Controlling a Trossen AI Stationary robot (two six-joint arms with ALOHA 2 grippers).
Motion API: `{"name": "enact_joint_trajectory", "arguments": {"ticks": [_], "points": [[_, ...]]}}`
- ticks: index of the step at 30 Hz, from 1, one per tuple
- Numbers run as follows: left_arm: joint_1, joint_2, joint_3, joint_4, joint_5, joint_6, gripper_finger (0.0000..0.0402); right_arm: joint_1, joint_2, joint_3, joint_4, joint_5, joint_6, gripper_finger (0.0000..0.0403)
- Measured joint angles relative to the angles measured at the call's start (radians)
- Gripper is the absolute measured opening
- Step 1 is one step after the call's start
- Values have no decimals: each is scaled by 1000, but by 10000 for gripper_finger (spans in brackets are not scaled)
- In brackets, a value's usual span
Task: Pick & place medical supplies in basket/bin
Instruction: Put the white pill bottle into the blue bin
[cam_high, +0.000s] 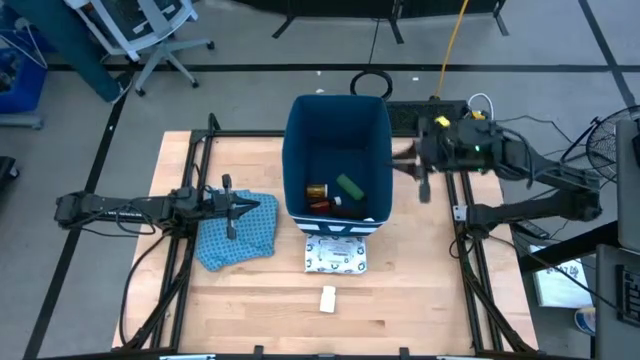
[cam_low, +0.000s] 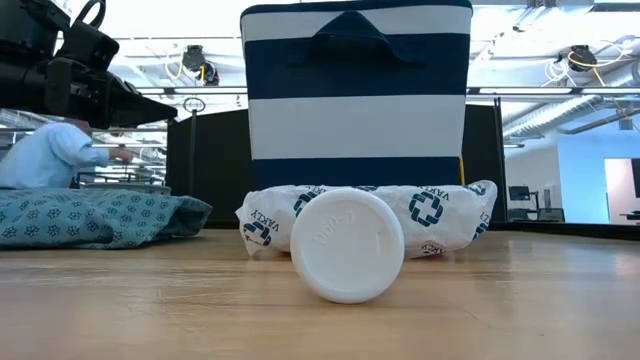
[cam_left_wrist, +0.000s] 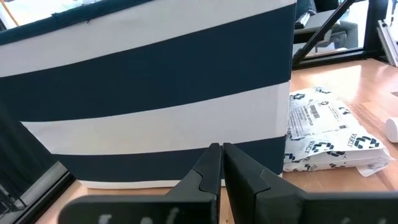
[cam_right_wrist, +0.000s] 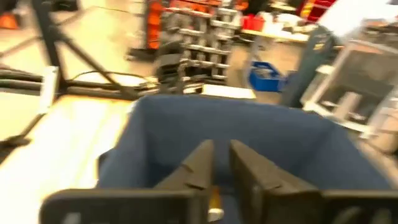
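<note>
The dark-blue bin (cam_high: 338, 140) stands at the table's far middle; its white-striped wall (cam_left_wrist: 155, 99) fills the left wrist view. An orange bottle (cam_high: 316, 191), a green bar (cam_high: 349, 186) and a red item (cam_high: 322, 204) lie inside it. The white black-patterned packet (cam_high: 336, 255) lies flat against the bin's near wall. A small white bottle (cam_high: 328, 298) rests nearer on the wood and shows a round face (cam_low: 347, 245) in the low view. My left gripper (cam_high: 260, 207) hovers shut over the blue cloth. My right gripper (cam_right_wrist: 221, 149) is above the bin's right rim, its fingers narrowly apart and empty.
The blue patterned cloth (cam_high: 238, 232) lies crumpled left of the bin, under my left arm. Black frame rails (cam_high: 190, 250) run along both table sides. Bare wood spreads near the front edge. A person in light blue (cam_low: 50, 155) is in the room behind.
</note>
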Motion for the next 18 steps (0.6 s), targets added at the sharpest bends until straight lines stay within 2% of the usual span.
{"name": "enact_joint_trajectory", "arguments": {"ticks": [2,7,10,15,18], "points": [[0,0,0,0,0,0,21,11,-65,-101,53,-42,22,11],[0,0,0,0,0,0,21,44,-239,-409,305,-60,90,15],[0,0,0,0,0,-8,21,55,-311,-573,444,-79,121,5],[0,0,0,0,-1,-14,21,58,-380,-769,636,-160,131,3],[0,0,0,0,-1,-14,21,57,-416,-844,689,-163,111,1]]}}
